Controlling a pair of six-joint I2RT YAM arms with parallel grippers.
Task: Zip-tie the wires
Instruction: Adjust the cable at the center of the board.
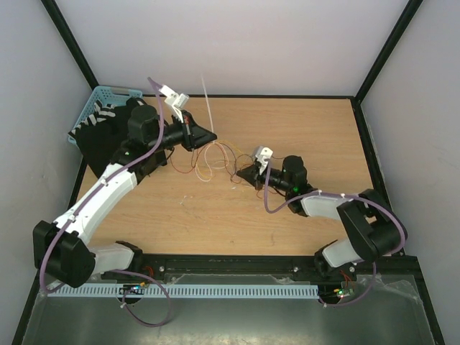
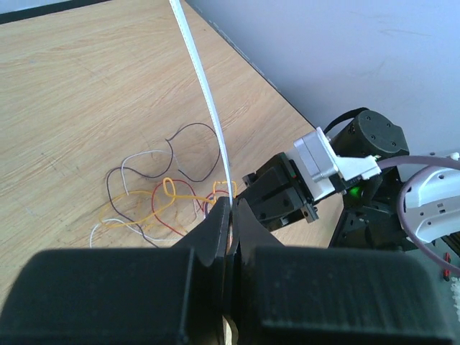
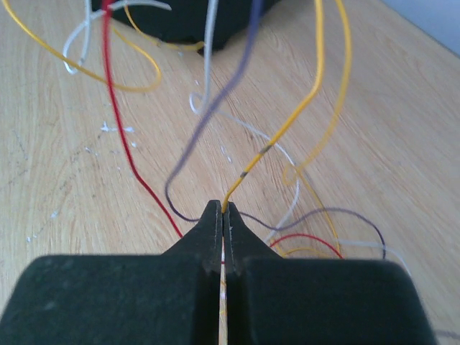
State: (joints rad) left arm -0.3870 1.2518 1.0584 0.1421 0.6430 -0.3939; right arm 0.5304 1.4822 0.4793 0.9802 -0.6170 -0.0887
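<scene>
The wires (image 1: 215, 154) hang as a loose tangle of red, orange, purple and whitish strands above the wooden table, between my two grippers. My left gripper (image 1: 208, 135) is shut on the zip tie (image 1: 207, 100), a thin white strip rising from the jaws toward the back wall. In the left wrist view the zip tie (image 2: 205, 93) runs straight up from the closed tips (image 2: 231, 205), just above the wires (image 2: 154, 205). My right gripper (image 1: 243, 172) sits at the tangle's right side. In its wrist view the tips (image 3: 223, 208) are shut on one orange wire (image 3: 287, 122); the other strands hang loose around it.
A blue basket (image 1: 100, 97) stands at the back left corner with a black object (image 1: 100, 140) beside it. White walls close in the table on three sides. My right gripper's body (image 2: 280, 194) shows close ahead of the left fingertips.
</scene>
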